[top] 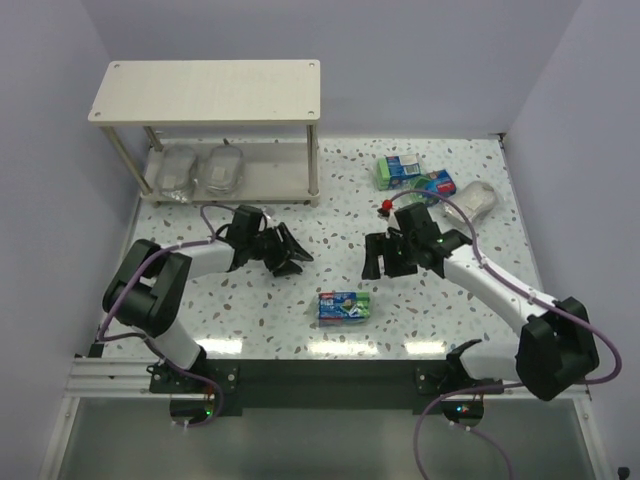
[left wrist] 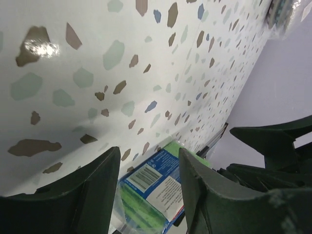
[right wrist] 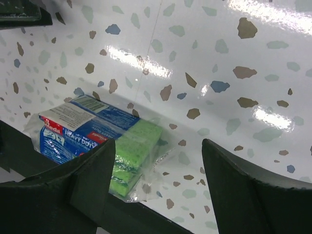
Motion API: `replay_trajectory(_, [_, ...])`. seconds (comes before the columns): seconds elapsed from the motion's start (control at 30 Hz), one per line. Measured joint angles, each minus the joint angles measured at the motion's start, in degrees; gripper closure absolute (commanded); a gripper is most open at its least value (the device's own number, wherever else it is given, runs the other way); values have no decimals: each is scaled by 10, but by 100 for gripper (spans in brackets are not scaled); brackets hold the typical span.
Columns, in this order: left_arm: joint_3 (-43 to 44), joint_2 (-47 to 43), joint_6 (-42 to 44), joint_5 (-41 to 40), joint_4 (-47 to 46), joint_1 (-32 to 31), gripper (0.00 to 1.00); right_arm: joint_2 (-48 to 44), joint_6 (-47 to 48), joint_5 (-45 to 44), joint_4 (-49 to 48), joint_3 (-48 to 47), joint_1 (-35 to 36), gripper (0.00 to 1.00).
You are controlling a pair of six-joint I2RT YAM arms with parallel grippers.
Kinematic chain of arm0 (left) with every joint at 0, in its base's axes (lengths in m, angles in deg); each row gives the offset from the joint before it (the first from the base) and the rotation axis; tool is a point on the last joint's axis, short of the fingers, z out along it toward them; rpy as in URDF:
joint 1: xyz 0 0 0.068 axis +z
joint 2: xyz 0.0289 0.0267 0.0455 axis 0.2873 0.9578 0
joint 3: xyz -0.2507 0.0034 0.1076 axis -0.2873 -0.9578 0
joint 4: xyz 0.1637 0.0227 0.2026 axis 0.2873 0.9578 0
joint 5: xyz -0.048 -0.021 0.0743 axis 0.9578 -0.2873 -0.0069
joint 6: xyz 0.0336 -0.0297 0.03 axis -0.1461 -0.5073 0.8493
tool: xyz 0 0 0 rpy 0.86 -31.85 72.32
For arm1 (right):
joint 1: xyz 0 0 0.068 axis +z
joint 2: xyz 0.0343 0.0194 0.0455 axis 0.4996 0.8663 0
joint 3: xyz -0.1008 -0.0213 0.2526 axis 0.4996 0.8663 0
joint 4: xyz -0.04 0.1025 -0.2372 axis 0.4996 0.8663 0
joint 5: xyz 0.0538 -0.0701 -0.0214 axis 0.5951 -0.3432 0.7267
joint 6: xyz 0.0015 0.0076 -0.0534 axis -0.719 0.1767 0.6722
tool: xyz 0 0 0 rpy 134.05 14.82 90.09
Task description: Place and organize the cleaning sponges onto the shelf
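One green sponge pack point(top: 345, 305) with a blue-red label lies on the table between my arms. It also shows in the left wrist view point(left wrist: 156, 187) and the right wrist view point(right wrist: 97, 136). My left gripper point(top: 293, 258) point(left wrist: 146, 170) is open and empty, up and to the left of it. My right gripper point(top: 383, 265) point(right wrist: 156, 165) is open and empty, up and to the right of it. Two silvery scourers point(top: 175, 170) point(top: 225, 168) sit on the lower tier of the beige shelf point(top: 205, 88). Two more green packs point(top: 400, 170) point(top: 435, 183) and a third scourer point(top: 478, 200) lie at the back right.
A small red item point(top: 384, 207) is fixed on top of my right gripper. The shelf's top board holds nothing. Lilac walls close in the left, back and right. A metal rail point(top: 300, 375) runs along the front edge.
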Motion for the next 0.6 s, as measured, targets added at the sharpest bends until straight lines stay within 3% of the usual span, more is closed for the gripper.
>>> replay_trajectory(0.1, [5, -2, 12, -8, 3, 7, 44, -30, -5, 0, 1, 3, 0, 32])
replay_trajectory(0.2, [15, -15, 42, -14, 18, 7, 48, -80, -6, 15, 5, 4, 1, 63])
replay_trajectory(0.23, [20, -21, 54, -15, 25, 7, 49, -92, -5, 26, 9, 4, 2, 85])
replay_trajectory(0.3, [31, -31, 78, -17, 31, 7, 56, -105, -7, 40, 18, 4, 16, 99])
replay_trajectory(0.6, [44, -51, 169, -26, 39, -18, 75, -104, -45, 51, 37, 30, 179, 100])
